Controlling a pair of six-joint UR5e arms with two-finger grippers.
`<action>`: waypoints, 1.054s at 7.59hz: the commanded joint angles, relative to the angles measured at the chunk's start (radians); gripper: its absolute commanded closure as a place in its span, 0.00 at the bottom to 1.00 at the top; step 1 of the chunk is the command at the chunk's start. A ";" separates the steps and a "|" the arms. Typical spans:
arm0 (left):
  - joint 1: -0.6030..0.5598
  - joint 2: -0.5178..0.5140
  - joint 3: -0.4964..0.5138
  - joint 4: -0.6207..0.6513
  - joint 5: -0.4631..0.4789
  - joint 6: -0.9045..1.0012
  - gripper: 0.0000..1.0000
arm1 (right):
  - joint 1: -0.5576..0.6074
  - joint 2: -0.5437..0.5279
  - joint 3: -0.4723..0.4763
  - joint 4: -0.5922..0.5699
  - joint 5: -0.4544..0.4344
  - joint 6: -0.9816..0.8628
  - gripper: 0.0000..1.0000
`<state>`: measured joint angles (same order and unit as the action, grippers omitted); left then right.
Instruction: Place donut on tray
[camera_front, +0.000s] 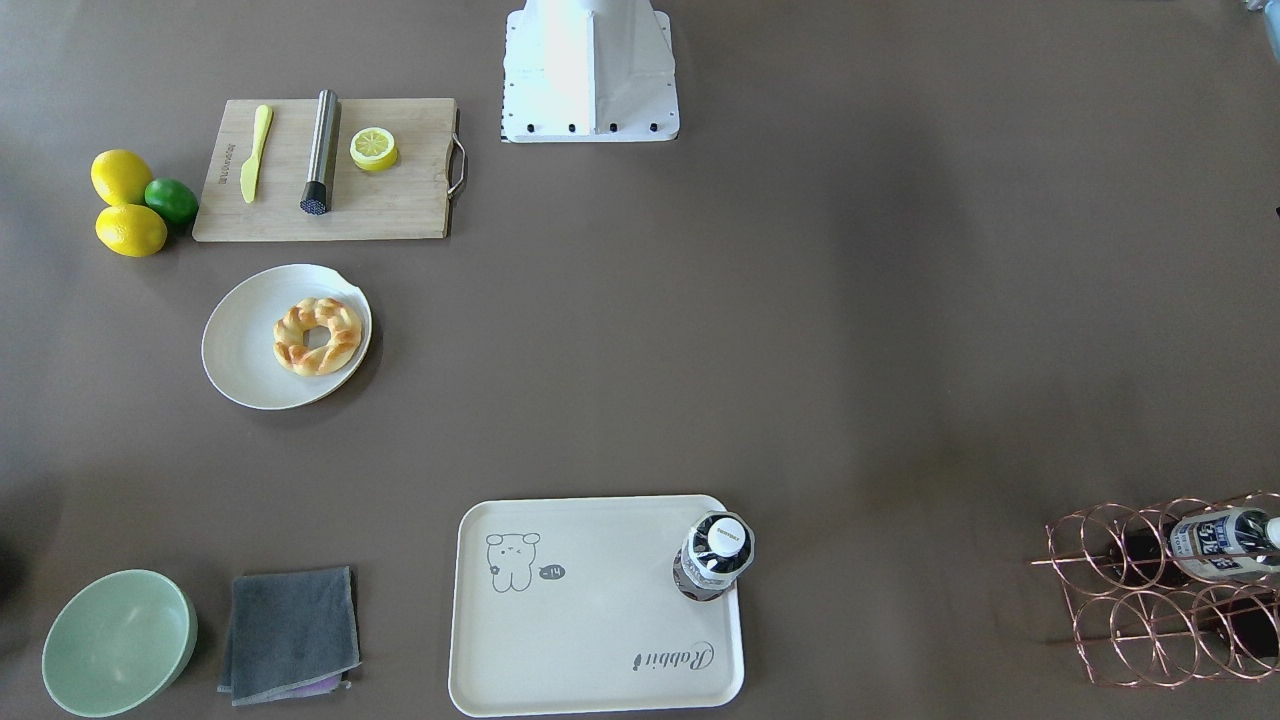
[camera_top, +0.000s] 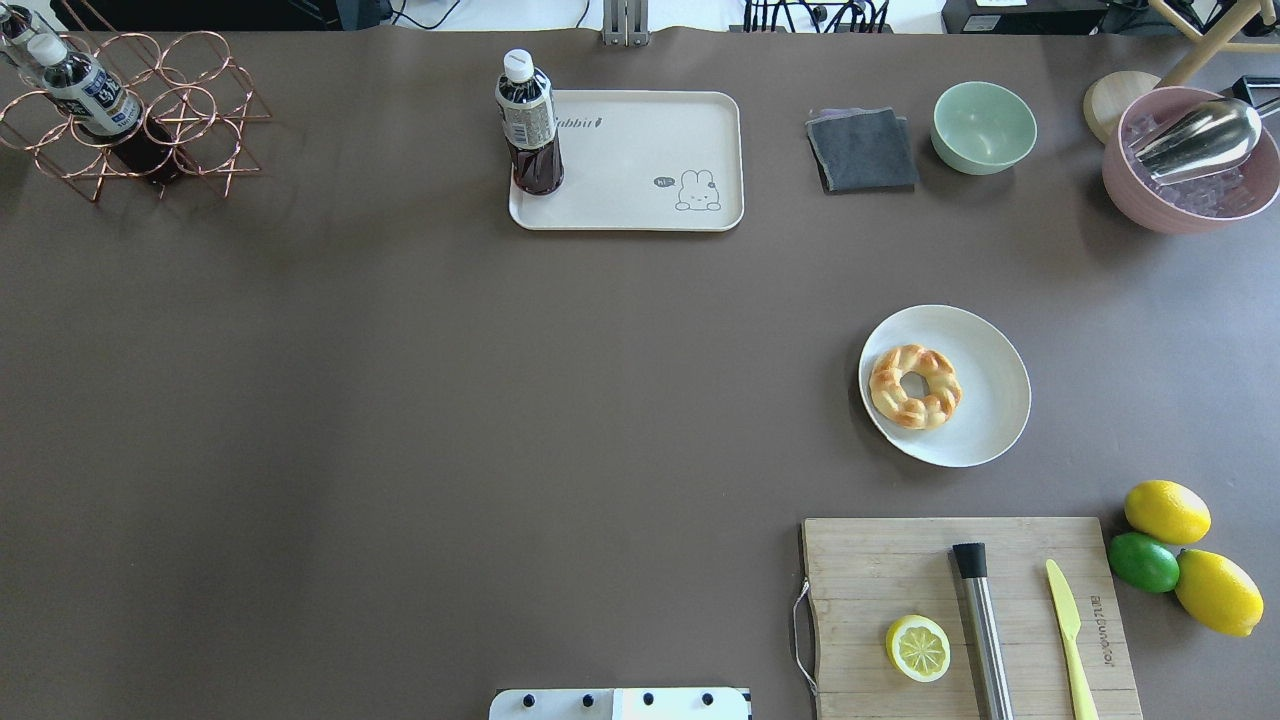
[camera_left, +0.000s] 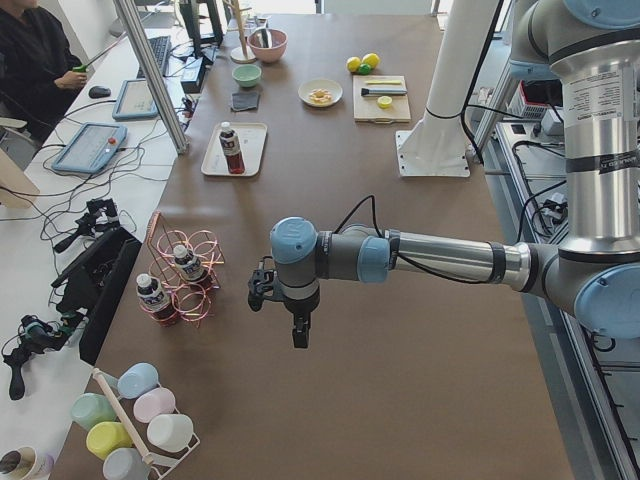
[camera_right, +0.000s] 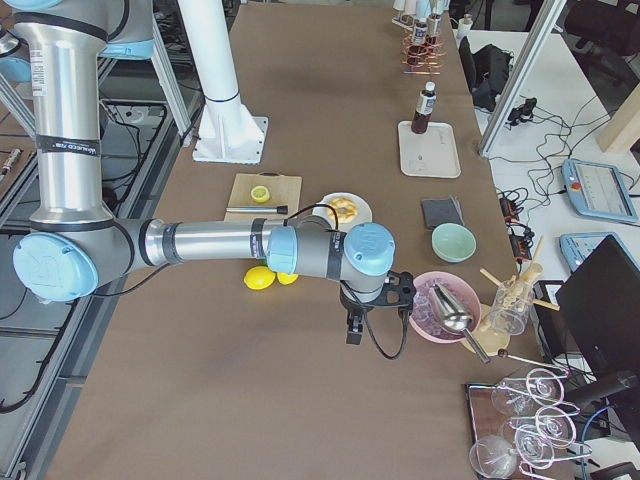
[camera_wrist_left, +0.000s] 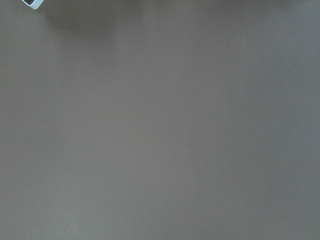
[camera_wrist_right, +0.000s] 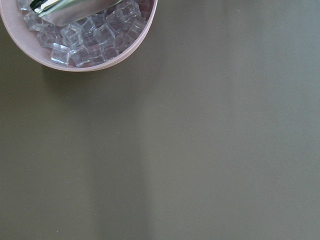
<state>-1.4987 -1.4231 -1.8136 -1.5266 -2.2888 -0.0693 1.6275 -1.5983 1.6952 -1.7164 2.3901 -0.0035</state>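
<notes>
Start of task, nothing lifted yet.

Right tool (camera_right: 352, 328) hangs fingers-down over the bare brown tabletop (camera_top: 400, 400), just beside a pink bowl of ice cubes (camera_right: 440, 305). It shows only from the side, so I cannot tell how far its jaws stand apart. Nothing seems to hang from it. Left tool (camera_left: 299, 335) hangs the same way near a copper wire rack (camera_left: 185, 275) holding bottles, and its opening cannot be told either. Both sit out wide and high, probably parked to leave the middle of the table free.

The braided golden-yellow ring donut (camera_top: 915, 386) lies flat on a round off-white plate (camera_top: 985, 400), untouched. It is well apart from both tools and nearer the right one, inboard of it toward the table's middle.

The large cream rounded-rectangle tray with a grey cartoon (camera_top: 640, 160) lies between the two tools, on the side away from the robot's base. A dark-drink bottle with a white cap (camera_top: 530, 125) stands upright in the tray corner toward the left tool, so the open floor is at the cartoon end, nearer the right tool.

Judgement: the right arm is the natural one for this, since the donut is on its side. It must first travel inboard to the plate and descend over the ring. Risks are the plate sliding under the grip and the bottle being knocked at the set-down.
</notes>
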 joint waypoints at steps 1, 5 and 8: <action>0.000 -0.004 -0.001 -0.003 0.003 0.000 0.02 | 0.000 0.000 0.000 0.000 0.009 0.000 0.00; 0.002 -0.013 0.000 -0.004 0.003 -0.001 0.02 | -0.006 0.017 0.004 0.001 0.009 0.002 0.00; 0.006 -0.027 0.002 -0.003 0.003 -0.004 0.02 | -0.043 0.083 0.006 0.018 0.049 0.002 0.00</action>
<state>-1.4952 -1.4408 -1.8126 -1.5308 -2.2856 -0.0728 1.6106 -1.5464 1.7018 -1.7128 2.4102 -0.0021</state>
